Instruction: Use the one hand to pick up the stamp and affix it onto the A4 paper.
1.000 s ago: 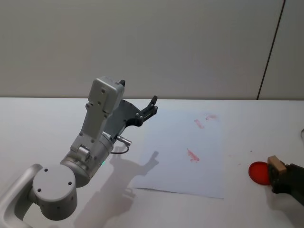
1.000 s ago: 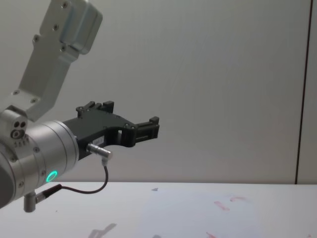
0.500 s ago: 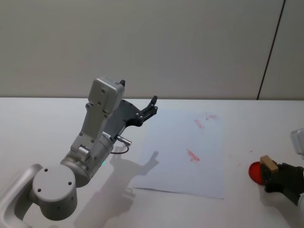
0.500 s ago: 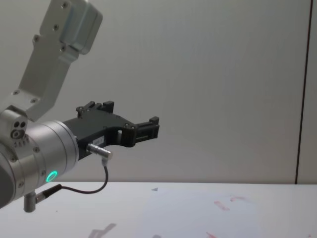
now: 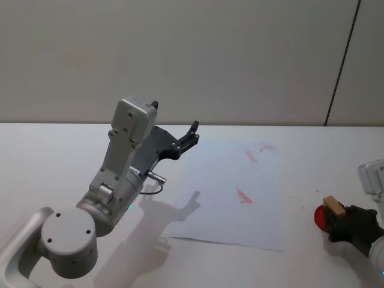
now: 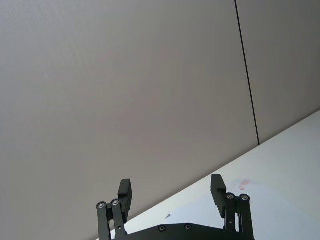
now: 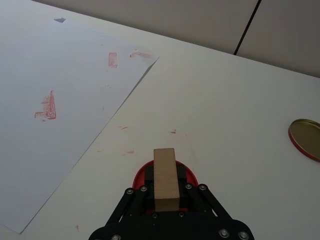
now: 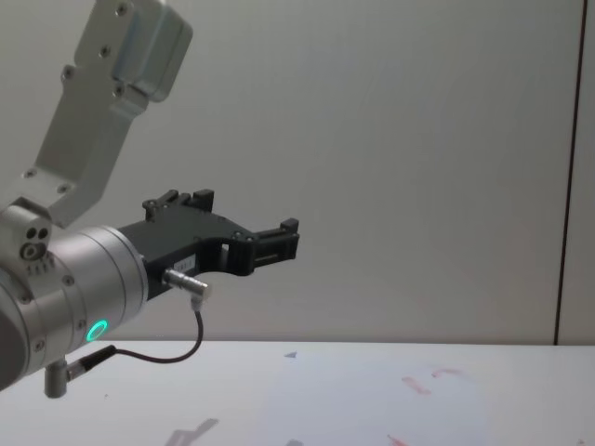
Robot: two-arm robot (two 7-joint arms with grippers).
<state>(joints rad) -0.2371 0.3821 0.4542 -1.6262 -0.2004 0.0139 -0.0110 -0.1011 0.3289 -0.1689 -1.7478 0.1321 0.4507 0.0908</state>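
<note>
Red ink pad (image 5: pixel 322 217) right of A4 paper (image 5: pixel 231 192). Right hand (image 7: pixel 165 196) over pad, clamped on wooden stamp (image 7: pixel 165 178). Gold lid (image 7: pixel 306 138) further right. Left gripper (image 5: pixel 191 135) raised beyond paper's left edge, fingers spread, empty.

Silver cylindrical left arm (image 8: pixel 65 288), green glowing ring, thin black cable, black left claw (image 8: pixel 277 240) with screws

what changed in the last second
The right gripper, shut on the stamp, carried it from the red ink pad's right side leftward over the pad, toward the A4 paper. The left gripper stayed raised and open; paper and pad did not move.
</note>
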